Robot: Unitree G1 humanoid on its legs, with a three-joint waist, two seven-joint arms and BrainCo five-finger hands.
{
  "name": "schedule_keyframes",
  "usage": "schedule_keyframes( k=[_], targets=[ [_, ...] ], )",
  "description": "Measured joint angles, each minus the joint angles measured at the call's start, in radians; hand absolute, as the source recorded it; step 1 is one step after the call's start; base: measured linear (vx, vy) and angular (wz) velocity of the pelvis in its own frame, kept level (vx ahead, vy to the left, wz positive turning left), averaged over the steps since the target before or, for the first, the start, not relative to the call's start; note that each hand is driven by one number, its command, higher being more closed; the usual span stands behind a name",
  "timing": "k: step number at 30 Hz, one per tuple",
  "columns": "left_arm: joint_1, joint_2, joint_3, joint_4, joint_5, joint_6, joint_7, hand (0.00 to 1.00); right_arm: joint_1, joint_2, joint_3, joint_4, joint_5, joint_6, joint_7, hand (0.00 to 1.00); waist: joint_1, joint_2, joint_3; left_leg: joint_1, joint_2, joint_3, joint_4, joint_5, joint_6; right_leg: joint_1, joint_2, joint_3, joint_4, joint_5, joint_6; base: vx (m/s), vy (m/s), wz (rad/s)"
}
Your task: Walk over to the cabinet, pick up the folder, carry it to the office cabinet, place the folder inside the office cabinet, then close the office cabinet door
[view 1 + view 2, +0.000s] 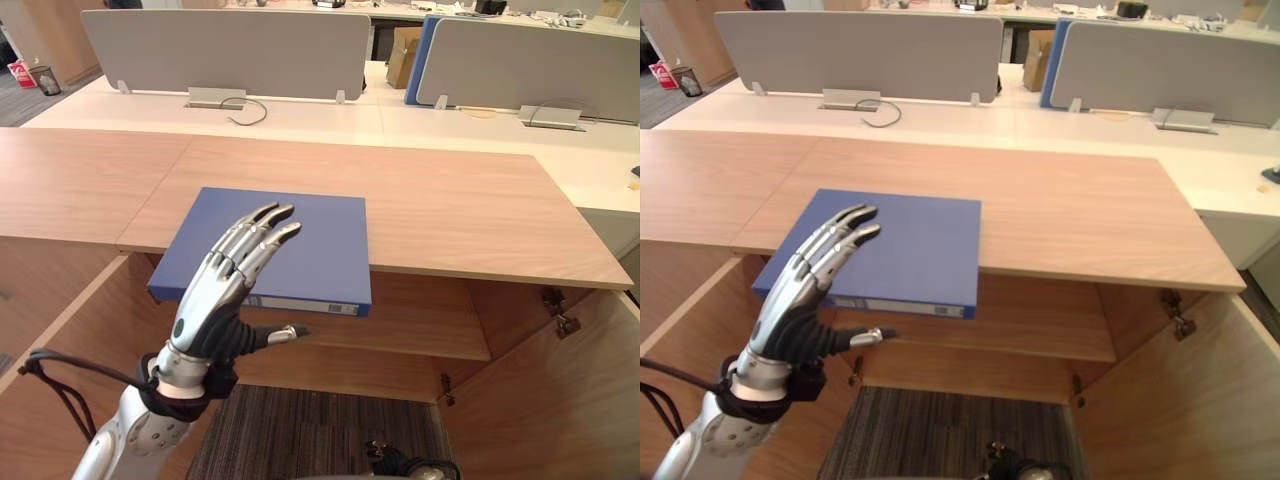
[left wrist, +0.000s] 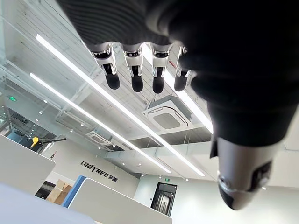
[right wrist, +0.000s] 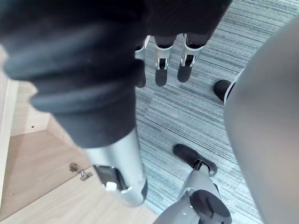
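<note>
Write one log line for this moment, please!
left robot hand: open, over folder | folder: flat on cabinet top, overhanging front edge | right robot hand: open, empty

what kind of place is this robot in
Most likely an open-plan office: pale desks split by grey divider screens, a blue folder on a wooden cabinet with its doors open, and long ceiling strip lights.

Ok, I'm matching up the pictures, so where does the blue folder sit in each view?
Left eye view: blue folder left of centre, overhanging the cabinet top at its front edge, left robot hand above it.
Right eye view: same folder, further left.
Left wrist view: faces ceiling lights.
Right wrist view: faces carpet.
Shared landmark: grey divider panel behind, in both eye views.
</note>
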Motion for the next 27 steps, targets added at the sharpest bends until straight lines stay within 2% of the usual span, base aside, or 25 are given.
schedule_keyframes(
  k=[3, 11, 18, 27],
  targets=[
    [0.0, 0.036, 0.01, 0.008, 0.004, -0.007, -0.007, 0.0, 0.002, -0.009, -0.005, 0.0, 0.0, 0.0, 0.002, 0.0, 0.0, 0.001, 0.0, 0.0, 0.0, 0.002, -0.001, 0.0, 0.0, -0.001, 0.0, 0.001, 0.0, 0.0, 0.0, 0.0, 0.0, 0.0],
    [0.0, 0.112, 0.073, 0.107, 0.105, -0.015, -0.011, 0.0, 0.002, -0.009, -0.015, 0.0, -0.002, -0.005, 0.009, 0.0, 0.001, 0.006, 0.002, 0.002, 0.001, 0.006, -0.001, 0.0, 0.0, -0.002, 0.001, 0.005, 0.001, 0.0, 0.0, 0.0, 0.0, 0.0],
    [0.0, 0.15, 0.089, 0.159, 0.175, -0.012, -0.009, 0.0, 0.003, -0.008, -0.047, -0.001, -0.003, -0.006, 0.009, 0.0, 0.002, 0.007, 0.001, 0.005, 0.003, 0.019, -0.001, 0.0, 0.0, -0.007, 0.002, 0.019, 0.006, 0.0, -0.001, -0.01, 0.018, -0.06],
    [-0.023, 0.153, 0.09, 0.218, 0.224, 0.001, -0.005, 0.0, 0.035, -0.008, -0.048, -0.025, -0.003, -0.009, 0.011, 0.0, 0.002, 0.01, -0.005, 0.01, 0.006, 0.024, -0.002, 0.0, -0.001, -0.007, 0.005, 0.026, 0.008, 0.001, -0.002, 0.0, 0.006, -0.01]
  ],
)
